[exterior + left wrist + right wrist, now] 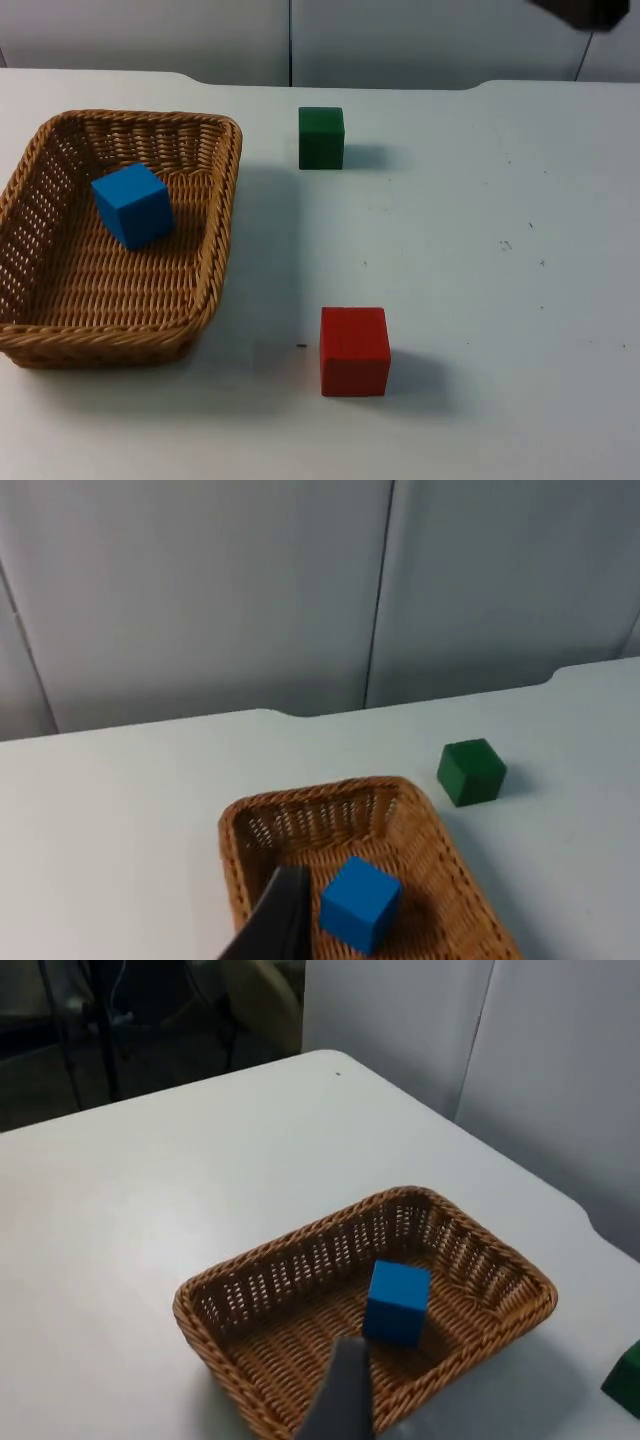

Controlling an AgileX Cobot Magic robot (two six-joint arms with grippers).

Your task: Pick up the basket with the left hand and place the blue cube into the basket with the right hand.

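Wicker basket (210,250) on the counter (480,260) already holds the blue cube (133,205), both below the left tool (275,925) and right tool (345,1400), whose grip states I cannot tell

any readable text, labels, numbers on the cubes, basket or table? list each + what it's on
None: no text, label, brand, number or sign can be read.
blue cube: plain faces.
green cube: plain faces.
red cube: plain faces.
wicker basket: bare weave, no tag.
white table: only small dark specks, not characters.
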